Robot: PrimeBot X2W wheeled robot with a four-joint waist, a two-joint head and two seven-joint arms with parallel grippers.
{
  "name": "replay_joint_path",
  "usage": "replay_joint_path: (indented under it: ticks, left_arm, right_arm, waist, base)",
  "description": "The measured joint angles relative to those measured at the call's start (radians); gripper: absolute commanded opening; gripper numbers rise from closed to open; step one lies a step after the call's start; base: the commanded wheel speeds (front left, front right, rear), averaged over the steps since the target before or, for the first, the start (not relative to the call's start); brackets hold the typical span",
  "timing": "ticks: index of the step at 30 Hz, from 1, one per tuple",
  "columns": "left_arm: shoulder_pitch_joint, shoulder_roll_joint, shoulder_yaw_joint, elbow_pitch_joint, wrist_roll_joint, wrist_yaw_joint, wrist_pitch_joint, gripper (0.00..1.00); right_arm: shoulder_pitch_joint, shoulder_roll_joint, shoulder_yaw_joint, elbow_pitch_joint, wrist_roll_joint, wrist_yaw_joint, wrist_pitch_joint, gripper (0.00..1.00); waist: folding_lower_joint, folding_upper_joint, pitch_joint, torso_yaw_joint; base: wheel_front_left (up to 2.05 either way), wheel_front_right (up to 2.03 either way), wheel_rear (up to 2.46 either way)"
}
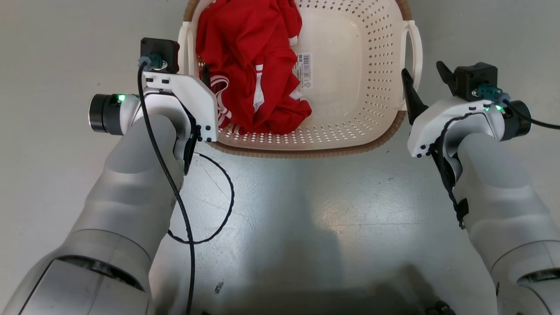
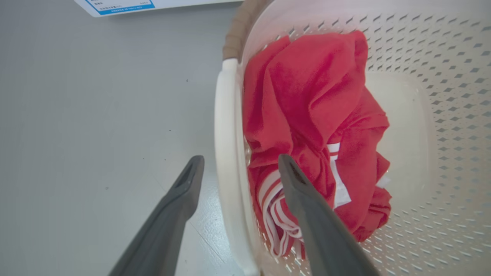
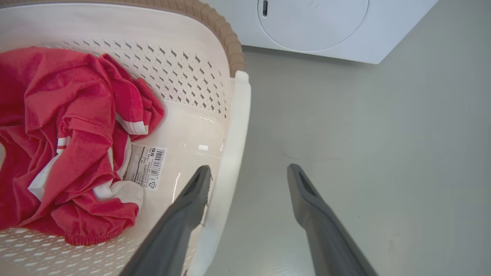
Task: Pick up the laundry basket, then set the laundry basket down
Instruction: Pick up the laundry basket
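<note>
The laundry basket [image 1: 350,109], cream-white and perforated with a brown rim, sits on the grey floor and holds a red garment [image 1: 249,57] with white stripes. My left gripper [image 1: 191,72] is at its left loop handle [image 2: 226,153]. In the left wrist view that gripper [image 2: 239,163] is open, with one finger outside the handle and one inside over the red cloth. My right gripper [image 1: 422,70] is open astride the right loop handle [image 3: 234,145]. In the right wrist view the gripper [image 3: 249,170] has one finger inside the basket [image 3: 115,30] and one outside.
A white washing machine [image 3: 314,27] stands beyond the basket. A white panel with a blue label [image 2: 119,5] lies at the far edge of the floor. A black cable [image 1: 218,210] loops from my left wrist over the floor.
</note>
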Motion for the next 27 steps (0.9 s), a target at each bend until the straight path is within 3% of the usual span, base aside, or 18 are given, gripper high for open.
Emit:
replay_joint_path:
  ticks: [27]
  left_arm:
    - [-0.051, 0.006, -0.062, 0.016, 0.016, 0.034, 0.074, 1.00]
  right_arm:
    - [-0.089, 0.000, 0.129, 0.086, 0.128, 0.000, 0.043, 1.00]
  waist:
    - [0.0000, 0.0000, 0.042, -0.013]
  base:
    - [0.00, 0.00, 0.00]
